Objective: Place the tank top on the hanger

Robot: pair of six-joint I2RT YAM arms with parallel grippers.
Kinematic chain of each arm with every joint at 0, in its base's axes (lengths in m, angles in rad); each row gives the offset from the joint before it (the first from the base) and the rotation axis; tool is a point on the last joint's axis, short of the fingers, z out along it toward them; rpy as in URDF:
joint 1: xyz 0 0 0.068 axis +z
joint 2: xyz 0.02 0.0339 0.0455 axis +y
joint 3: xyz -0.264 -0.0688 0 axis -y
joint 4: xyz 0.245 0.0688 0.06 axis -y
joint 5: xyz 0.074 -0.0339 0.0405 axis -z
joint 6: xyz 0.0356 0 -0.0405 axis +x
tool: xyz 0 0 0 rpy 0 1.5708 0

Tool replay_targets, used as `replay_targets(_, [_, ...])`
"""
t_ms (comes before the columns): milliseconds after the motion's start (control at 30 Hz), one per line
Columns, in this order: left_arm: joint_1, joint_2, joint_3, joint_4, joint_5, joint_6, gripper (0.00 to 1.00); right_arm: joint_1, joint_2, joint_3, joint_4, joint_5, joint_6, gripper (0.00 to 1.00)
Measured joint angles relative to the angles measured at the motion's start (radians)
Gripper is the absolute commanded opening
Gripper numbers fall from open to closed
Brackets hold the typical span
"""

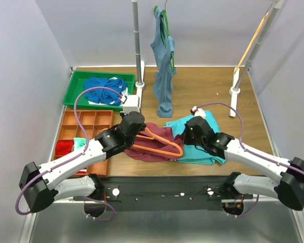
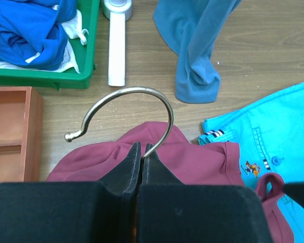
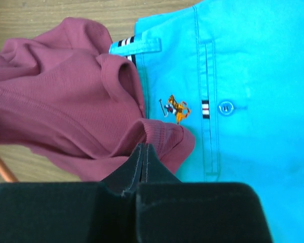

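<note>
Centrally, the maroon tank top (image 1: pixel 148 153) lies crumpled on the worktop (image 1: pixel 207 86) under the orange hanger (image 2: pixel 131 89); the left gripper (image 2: pixel 142 152) clenches the hanger's hook stem, and the right gripper (image 3: pixel 143 152) pinches the tank top's edge.

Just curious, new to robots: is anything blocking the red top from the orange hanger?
Nothing visible does. The hanger is held above the tank top; the left gripper is shut on the hook, the right gripper on the top's edge.

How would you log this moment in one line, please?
left gripper shut on hanger hook | right gripper shut on tank top edge | tank top unhung
</note>
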Motion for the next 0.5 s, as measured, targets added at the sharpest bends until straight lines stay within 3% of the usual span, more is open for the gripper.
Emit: replay_targets(500, [-0.003,0.073,0.033,0.006,-0.092,-0.052,0.0,0.0,-0.212,-0.134,-0.04,-0.027,0.072,0.01])
